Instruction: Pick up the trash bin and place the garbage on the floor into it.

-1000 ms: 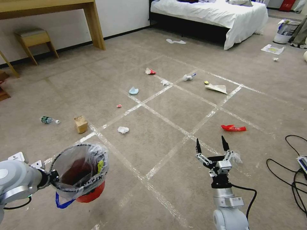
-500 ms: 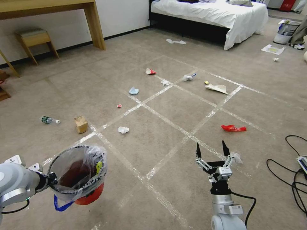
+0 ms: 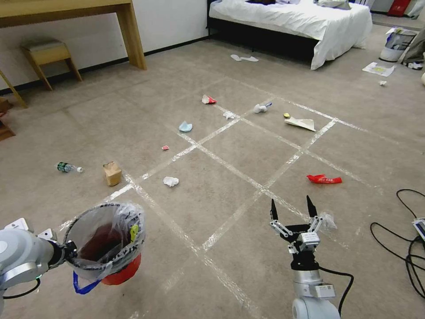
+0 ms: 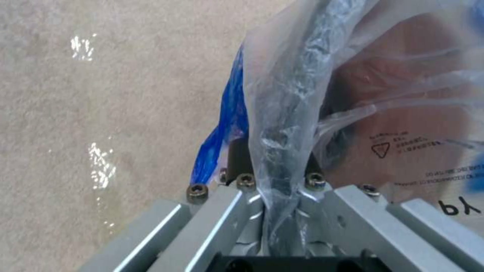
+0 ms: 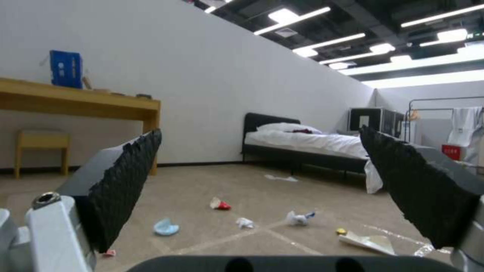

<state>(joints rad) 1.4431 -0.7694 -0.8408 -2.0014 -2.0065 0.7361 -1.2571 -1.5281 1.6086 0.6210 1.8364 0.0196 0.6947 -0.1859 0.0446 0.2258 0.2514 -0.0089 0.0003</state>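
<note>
Currently, at the left: the left gripper (image 3: 66, 253) is clamped on the rim of the trash bin (image 3: 106, 241), red, lined with a crinkled clear bag, carried clear of the floor (image 3: 230, 146). Against the pictures of a second ago it sits a little lower and nearer the view's corner; the litter has barely shifted, so the arm has drawn in or sunk and the base has hardly moved.

Left field, on the carpet: plastic bottle (image 3: 68, 167), brown box (image 3: 112, 173), crumpled tissue (image 3: 170, 180), small red scrap (image 3: 165, 147), blue face mask (image 3: 185, 126).

Centre: red-and-white carton (image 3: 207, 99), second tissue (image 3: 228, 114), white-and-blue wad (image 3: 261, 107), all near the tape lines.

Right of centre: folded paper (image 3: 301, 122), red wrapper (image 3: 324, 179). The right gripper (image 3: 290, 206) hangs empty with its jaws spread wide; it too shows slightly lower than before. A clear scrap (image 3: 326, 220) lies just beside it.

Judgement: bin pickup done, no litter collected yet; both arms appear to be settling for the first grasp, with the clear scrap and red wrapper nearest the open tool.
</note>
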